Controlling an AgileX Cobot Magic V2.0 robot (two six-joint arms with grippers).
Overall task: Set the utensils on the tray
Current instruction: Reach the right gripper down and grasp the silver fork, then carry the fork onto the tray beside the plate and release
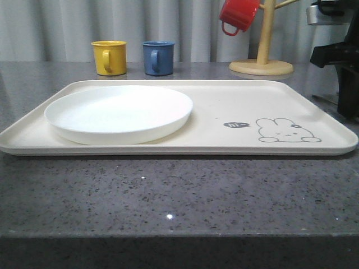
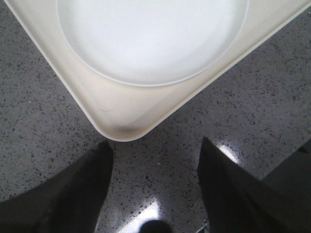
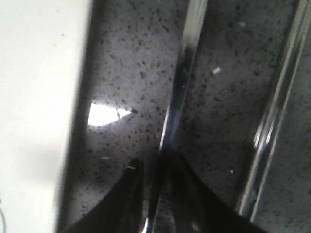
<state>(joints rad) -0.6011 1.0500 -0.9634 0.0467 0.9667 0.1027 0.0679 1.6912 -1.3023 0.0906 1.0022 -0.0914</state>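
The cream tray [image 1: 224,101] with a rabbit drawing lies across the grey counter. My left gripper [image 2: 155,143] hangs open over bare counter just off one rounded corner of the tray [image 2: 121,116], with nothing between its fingers. Beside the tray's edge [image 3: 39,97], a slim silver utensil [image 3: 182,73] lies on the counter. Its handle runs between the fingers of my right gripper [image 3: 153,158], which stand close together on it. Another silver utensil [image 3: 274,111] lies parallel, farther from the tray. Blur hides which utensil each one is.
A round white plate [image 1: 118,112] takes up the tray's left half. Behind the tray stand a yellow mug [image 1: 109,57], a blue mug [image 1: 158,58] and a wooden mug tree [image 1: 262,56] with a red mug [image 1: 238,15] on it. The dark right arm [image 1: 339,61] stands at the right edge.
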